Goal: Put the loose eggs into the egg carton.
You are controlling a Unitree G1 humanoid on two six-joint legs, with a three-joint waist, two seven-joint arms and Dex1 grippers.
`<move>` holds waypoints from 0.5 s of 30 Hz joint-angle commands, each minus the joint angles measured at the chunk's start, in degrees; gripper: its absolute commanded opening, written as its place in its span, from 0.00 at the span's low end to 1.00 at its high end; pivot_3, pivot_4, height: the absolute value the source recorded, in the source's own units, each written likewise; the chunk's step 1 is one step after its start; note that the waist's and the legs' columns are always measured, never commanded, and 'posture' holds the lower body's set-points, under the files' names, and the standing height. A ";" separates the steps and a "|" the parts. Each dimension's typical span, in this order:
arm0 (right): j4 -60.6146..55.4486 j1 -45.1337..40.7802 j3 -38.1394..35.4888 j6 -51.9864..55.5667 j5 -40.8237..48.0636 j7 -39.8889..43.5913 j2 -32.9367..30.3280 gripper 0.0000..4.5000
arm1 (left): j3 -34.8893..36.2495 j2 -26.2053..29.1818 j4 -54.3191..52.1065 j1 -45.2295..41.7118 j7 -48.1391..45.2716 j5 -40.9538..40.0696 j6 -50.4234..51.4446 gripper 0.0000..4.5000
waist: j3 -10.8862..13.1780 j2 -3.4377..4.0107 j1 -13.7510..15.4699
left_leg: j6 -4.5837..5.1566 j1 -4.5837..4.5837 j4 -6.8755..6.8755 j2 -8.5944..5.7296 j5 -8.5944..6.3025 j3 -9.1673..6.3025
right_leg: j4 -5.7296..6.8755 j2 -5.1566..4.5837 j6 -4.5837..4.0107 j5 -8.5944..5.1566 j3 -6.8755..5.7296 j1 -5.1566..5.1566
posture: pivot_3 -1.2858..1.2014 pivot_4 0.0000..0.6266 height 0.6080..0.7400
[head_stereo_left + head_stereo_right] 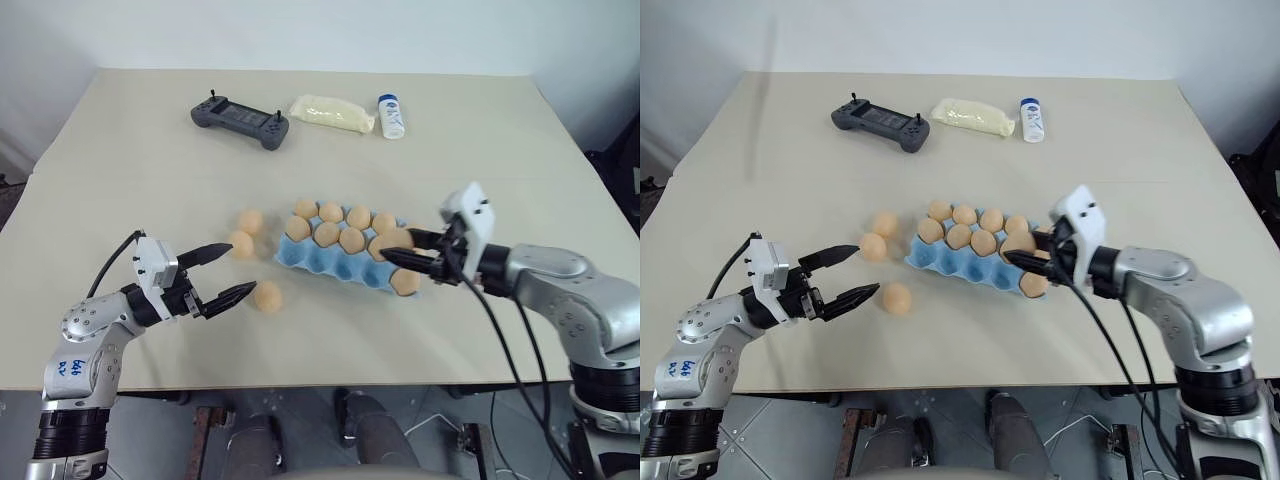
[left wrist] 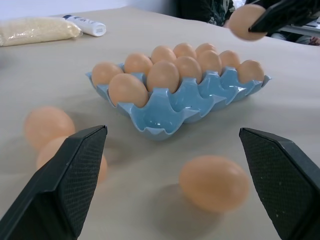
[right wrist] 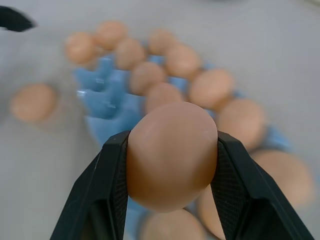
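Carrying one egg (image 3: 171,155) clamped between its fingers, the right gripper (image 1: 405,252) hangs over the right end of the egg carton (image 1: 325,265), whose empty cups run along the near row, just below and left of the jaws. Three loose eggs lie on the table (image 1: 120,150) left of the carton; the left gripper (image 1: 233,270), jaws wide apart, is nearest, with one egg (image 1: 267,296) just off its lower fingertip.

Peach-tan eggs (image 1: 267,296), light blue carton (image 1: 325,262).
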 commanded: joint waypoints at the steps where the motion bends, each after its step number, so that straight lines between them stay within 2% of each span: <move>1: 1.89 -1.08 2.78 -3.20 -2.78 0.19 0.90 0.42 | 0.02 -0.09 0.82 -0.86 -0.60 0.23 -1.94 1.00 | 0.00 0.00 0.06 | 0.00 0.00 -0.06 -0.02 0.00 0.00 | -0.01 0.00 0.00 0.00 -0.01 -0.01 | 0.52 0.24 1.00; 5: 5.11 -1.33 7.30 -6.70 -6.82 2.02 0.54 0.42 | -0.52 0.13 1.70 -0.62 -1.20 1.01 -3.04 1.00 | 0.00 0.00 0.13 | 0.00 -0.03 -0.09 0.00 -0.08 0.01 | -0.10 0.01 0.01 0.00 -0.06 -0.02 | 0.52 0.24 1.00; 11: 6.87 -2.12 7.84 -8.45 -8.17 3.58 0.84 0.42 | -0.32 -0.08 1.43 -0.34 -1.00 0.91 -3.39 1.00 | 0.00 0.00 0.07 | -0.01 -0.03 -0.09 0.02 -0.10 0.05 | -0.10 0.02 0.06 0.03 -0.06 -0.04 | 0.52 0.24 1.00; 15: 6.04 -2.02 7.99 -7.75 -8.37 5.16 -0.18 0.71 | -0.14 -0.23 1.44 -0.36 -0.66 1.01 -3.63 1.00 | 0.00 0.00 0.10 | -0.01 0.01 -0.08 0.04 -0.09 0.03 | -0.02 0.02 0.03 0.01 -0.07 -0.03 | 0.52 0.24 1.00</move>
